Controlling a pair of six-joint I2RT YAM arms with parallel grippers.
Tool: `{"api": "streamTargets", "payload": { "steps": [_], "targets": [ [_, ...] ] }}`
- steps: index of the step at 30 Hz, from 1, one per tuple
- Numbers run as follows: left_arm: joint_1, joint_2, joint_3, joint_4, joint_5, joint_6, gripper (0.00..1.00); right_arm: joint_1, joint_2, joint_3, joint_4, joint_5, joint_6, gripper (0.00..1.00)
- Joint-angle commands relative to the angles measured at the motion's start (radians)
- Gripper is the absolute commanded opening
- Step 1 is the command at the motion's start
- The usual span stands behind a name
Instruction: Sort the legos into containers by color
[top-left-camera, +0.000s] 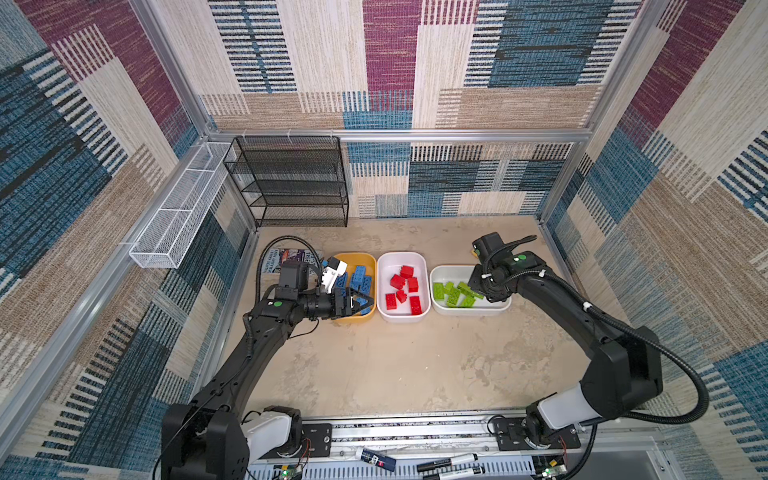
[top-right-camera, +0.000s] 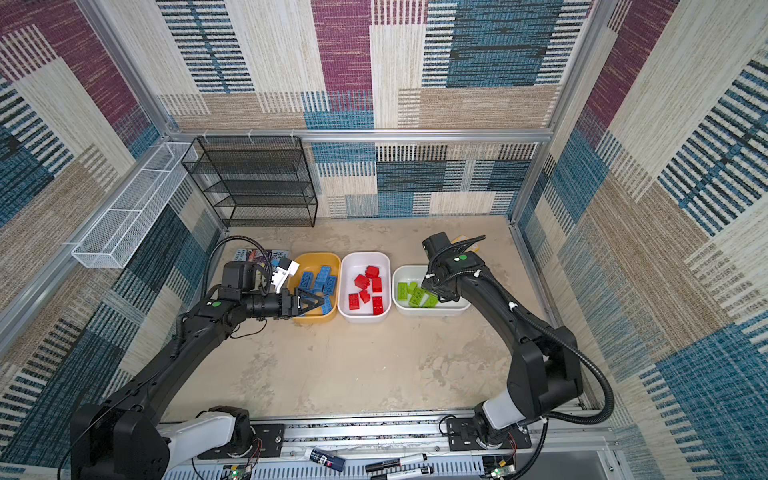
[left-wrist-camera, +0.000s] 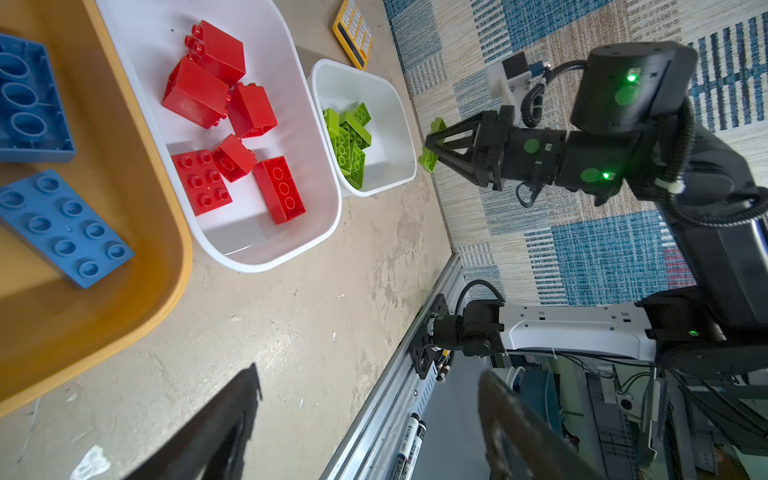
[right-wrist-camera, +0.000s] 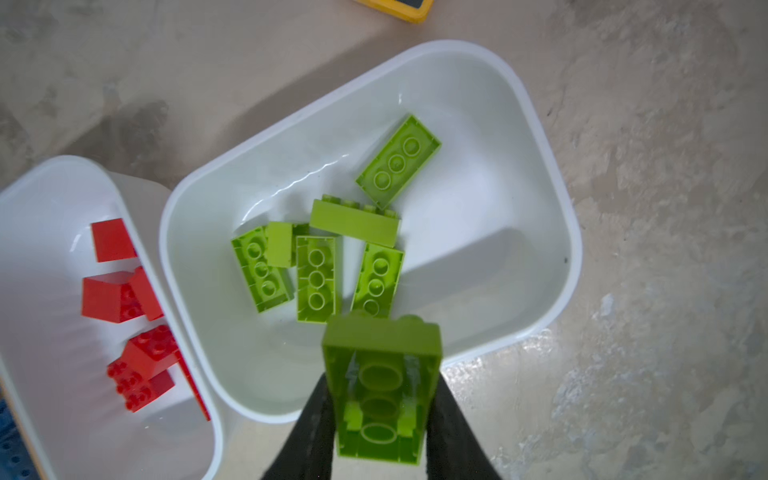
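Bricks lie sorted in three tubs lined up close together across the worktop (top-left-camera: 395, 365). The blue bricks (top-left-camera: 359, 281) are in the yellow tub (top-left-camera: 360, 254), the red bricks (top-left-camera: 405, 291) in the middle white tub (top-left-camera: 402, 254), and the green bricks (top-left-camera: 453, 293) in the right white tub (top-left-camera: 446, 268). Most of the green ones lie on their backs, hollow side up.

The right hand (right-wrist-camera: 382, 419) is pinching a lime green brick (right-wrist-camera: 380, 374) by its long sides, with the hollow underside turned toward the wrist camera. The brick hangs in the air, clear of the pile below. It looks to be over the near rim of the right white tub rather than its middle, though in both top views the wrist hides the hand, so I can't be sure.

The left hand (top-left-camera: 358, 304) is spread wide and holds nothing. It hovers over the near end of the yellow tub, well above the blue bricks there.

A yellow calculator (left-wrist-camera: 353, 35) lies flat on the worktop behind the right white tub. A black mesh rack (top-left-camera: 291, 183) stands against the back wall, well apart from the tubs.
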Motion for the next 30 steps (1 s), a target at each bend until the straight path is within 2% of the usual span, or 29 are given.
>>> {"api": "streamTargets", "payload": {
  "steps": [1,5,9,14,18,21,25,28,30],
  "targets": [
    [-0.001,-0.018,-0.002,-0.011,-0.025,0.029,0.84,-0.047,0.03,-0.029,0.093,-0.029,-0.1,0.28],
    [-0.001,-0.03,-0.006,-0.034,-0.038,0.042,0.84,-0.093,0.064,-0.087,0.2,-0.115,-0.059,0.28],
    [-0.001,-0.032,-0.003,-0.048,-0.044,0.054,0.84,-0.097,0.104,-0.128,0.255,-0.124,-0.047,0.3],
    [-0.001,-0.029,0.004,-0.059,-0.053,0.066,0.84,-0.105,0.12,-0.129,0.245,-0.105,-0.086,0.46],
    [0.002,-0.027,0.026,-0.104,-0.101,0.114,0.84,-0.113,0.074,-0.095,0.204,-0.093,-0.134,0.65],
    [0.013,-0.025,0.079,-0.191,-0.227,0.192,0.85,-0.122,0.019,-0.049,0.192,-0.104,-0.201,0.72],
    [0.077,-0.037,0.121,-0.252,-0.559,0.231,0.87,-0.138,-0.085,-0.059,0.314,-0.155,-0.379,0.89],
    [0.151,-0.037,0.092,-0.205,-0.773,0.223,0.88,-0.174,-0.154,-0.123,0.437,-0.167,-0.46,0.99],
    [0.184,-0.033,0.052,-0.137,-0.886,0.213,0.89,-0.226,-0.21,-0.212,0.564,-0.167,-0.475,0.99]
  ]
}}
